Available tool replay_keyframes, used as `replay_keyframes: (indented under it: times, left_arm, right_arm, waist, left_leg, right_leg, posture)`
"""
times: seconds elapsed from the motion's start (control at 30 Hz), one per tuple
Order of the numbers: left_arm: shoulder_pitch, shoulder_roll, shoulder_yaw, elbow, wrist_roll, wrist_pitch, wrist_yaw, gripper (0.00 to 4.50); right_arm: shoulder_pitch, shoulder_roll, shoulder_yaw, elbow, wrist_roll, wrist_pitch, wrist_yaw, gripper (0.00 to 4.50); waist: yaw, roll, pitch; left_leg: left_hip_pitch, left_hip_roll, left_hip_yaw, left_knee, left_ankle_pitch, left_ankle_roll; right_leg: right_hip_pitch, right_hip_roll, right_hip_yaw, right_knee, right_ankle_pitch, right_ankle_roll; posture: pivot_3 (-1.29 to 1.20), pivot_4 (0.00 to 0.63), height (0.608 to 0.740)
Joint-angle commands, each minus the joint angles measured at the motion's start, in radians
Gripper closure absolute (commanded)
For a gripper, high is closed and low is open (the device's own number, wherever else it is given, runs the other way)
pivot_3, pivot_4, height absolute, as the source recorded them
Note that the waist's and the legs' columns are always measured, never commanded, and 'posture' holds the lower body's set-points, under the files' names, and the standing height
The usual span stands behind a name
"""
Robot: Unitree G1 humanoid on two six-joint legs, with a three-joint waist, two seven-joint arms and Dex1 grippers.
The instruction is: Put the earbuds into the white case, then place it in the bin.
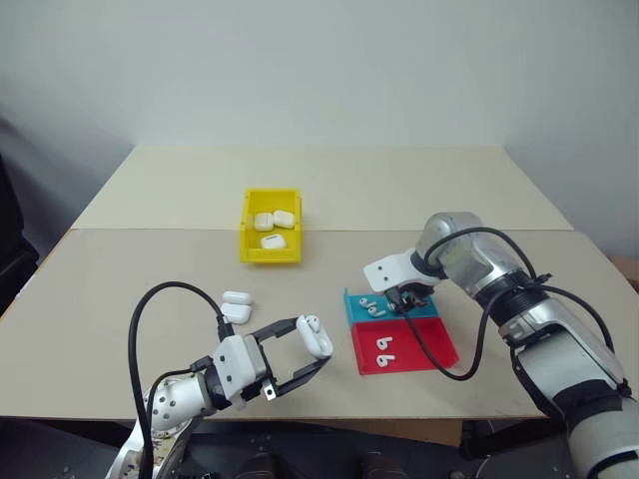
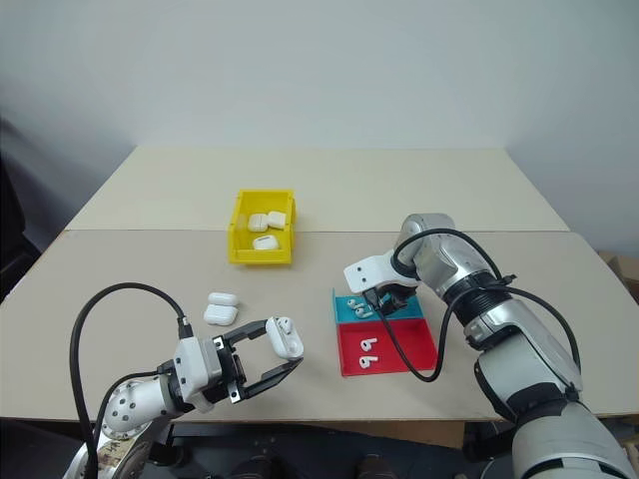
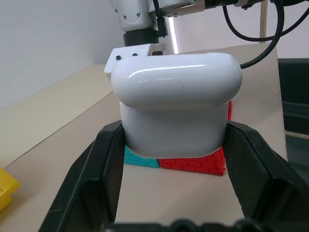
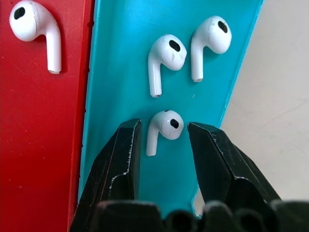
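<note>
Right gripper (image 4: 163,140) points steeply down over the shallow teal plastic tray (image 4: 123,58), its two black fingers (image 4: 120,150) parted on either side of one tiny glossy white earbud (image 4: 164,126) lying flat on the tray floor; whether the fingers touch it cannot be told. Two more white earbuds (image 4: 186,53) lie side by side just beyond it on the same tray. Touching the teal tray's edge is the shallow red plastic tray (image 1: 404,346), which carries another pair of earbuds (image 1: 382,345). Left gripper (image 1: 305,354) is clamped on the small glossy white rounded case (image 1: 315,335), holding it above the beige table (image 1: 130,299) with its lid raised. Two more white cases (image 1: 237,305) rest on the table beside that arm. Farther back stands the bright yellow rectangular plastic bin (image 1: 250,239), three white cases (image 1: 273,227) inside it.
</note>
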Motion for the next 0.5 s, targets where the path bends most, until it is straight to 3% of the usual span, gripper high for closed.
replay_keyframes:
  times: [0.03,0.5]
  left_arm:
    - [-0.015,-0.003,-0.003,-0.023,-0.008,-0.011,0.009,1.75]
    - [-0.007,0.005,-0.005,-0.017,-0.002,-0.023,0.000,1.75]
  right_arm:
    - [-0.005,0.003,-0.010,0.001,-0.007,0.014,-0.004,2.56]
    - [-0.006,0.012,-0.007,0.018,-0.022,0.029,-0.014,2.56]
  waist:
    - [0.000,0.000,0.000]
    - [0.000,0.000,0.000]
  left_leg:
    - [0.000,0.000,0.000,0.000,0.000,0.000]
    - [0.000,0.000,0.000,0.000,0.000,0.000]
  right_leg:
    - [0.000,0.000,0.000,0.000,0.000,0.000]
    - [0.000,0.000,0.000,0.000,0.000,0.000]
  posture:
    - [0.00,0.150,0.740]
    - [0.00,0.150,0.740]
